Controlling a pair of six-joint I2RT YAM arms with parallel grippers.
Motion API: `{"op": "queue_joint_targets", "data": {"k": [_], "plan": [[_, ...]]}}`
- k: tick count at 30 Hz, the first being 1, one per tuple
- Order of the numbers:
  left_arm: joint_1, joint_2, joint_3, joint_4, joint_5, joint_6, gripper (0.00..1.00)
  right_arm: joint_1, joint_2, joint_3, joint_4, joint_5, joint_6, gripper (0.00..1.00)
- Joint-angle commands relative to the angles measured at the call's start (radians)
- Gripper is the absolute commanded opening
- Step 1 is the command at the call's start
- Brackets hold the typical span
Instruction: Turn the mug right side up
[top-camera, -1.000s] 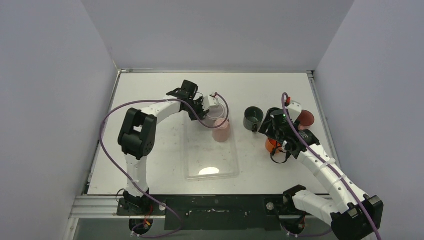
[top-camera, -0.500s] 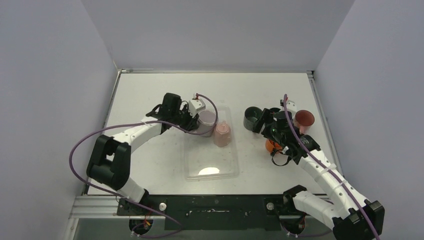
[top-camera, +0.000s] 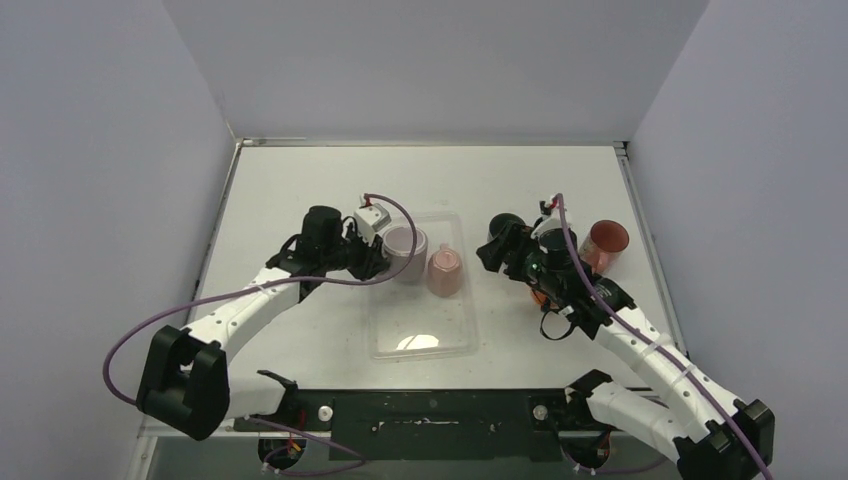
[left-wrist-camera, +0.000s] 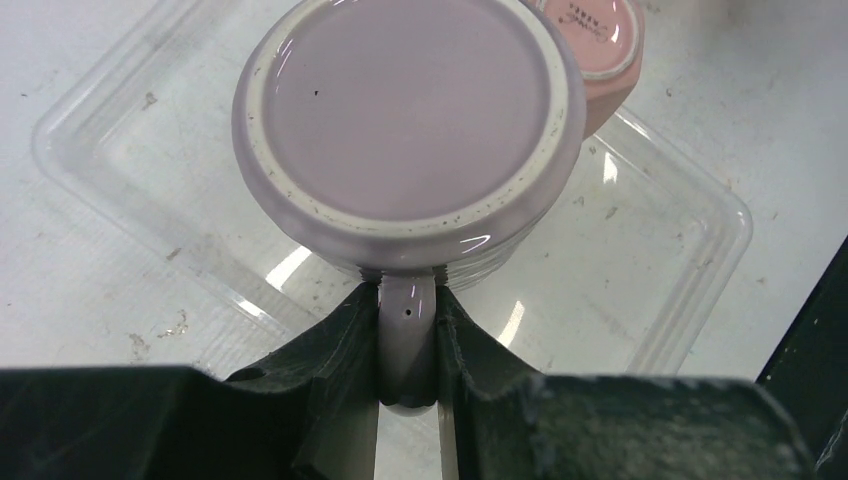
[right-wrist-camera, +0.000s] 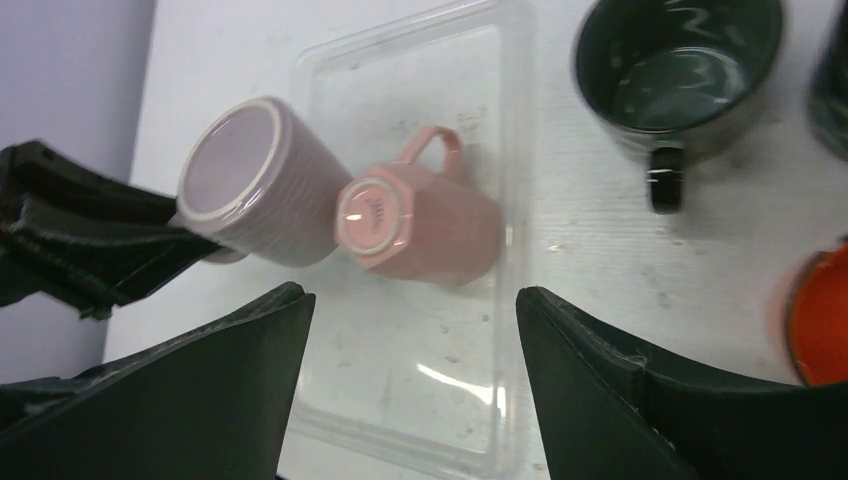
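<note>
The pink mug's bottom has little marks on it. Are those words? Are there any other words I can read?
A short printed mark on the base of the pink mug: too small and blurred to read.
The purple mug has no writing on its base.
No other words show.

We read this as a robotics lab, a boxed-in test cell rather than a lived-in room: plain pale walls (top-camera: 110, 200) close round a scuffed white surface (top-camera: 300, 175) on three sides. A left arm (top-camera: 240, 310) and a right arm (top-camera: 650, 345), white with black joints, stand on a metal rail (top-camera: 190, 412) at the near edge, with purple cable (top-camera: 108, 362) looping off them. What is homely here, a lilac mug (top-camera: 402, 252) and a pink mug (top-camera: 444, 270) at a clear plastic tray (top-camera: 420, 325), sits among bare hardware.
</note>
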Motion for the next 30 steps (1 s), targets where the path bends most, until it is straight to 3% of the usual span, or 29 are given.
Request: {"op": "queue_joint_targets", "data": {"k": [1, 9, 15, 22, 30], "plan": [[0.001, -0.12, 0.021, 0.195, -0.04, -0.157, 0.0, 0.07, 0.005, -0.021, 0.214, -0.155, 0.036, 0.77], [-0.002, -0.272, 0.045, 0.196, -0.005, -0.321, 0.0, 0.19, 0.007, -0.108, 0.599, -0.171, 0.173, 0.94], [-0.006, -0.348, 0.113, 0.196, 0.067, -0.42, 0.0, 0.25, 0.049, -0.078, 0.758, -0.184, 0.194, 0.97], [-0.01, -0.388, 0.17, 0.311, 0.081, -0.585, 0.0, 0.322, 0.063, -0.058, 0.853, -0.133, 0.216, 0.96], [-0.012, -0.403, 0.24, 0.414, 0.088, -0.693, 0.0, 0.432, 0.129, -0.033, 0.983, -0.065, 0.203, 0.84]]}}
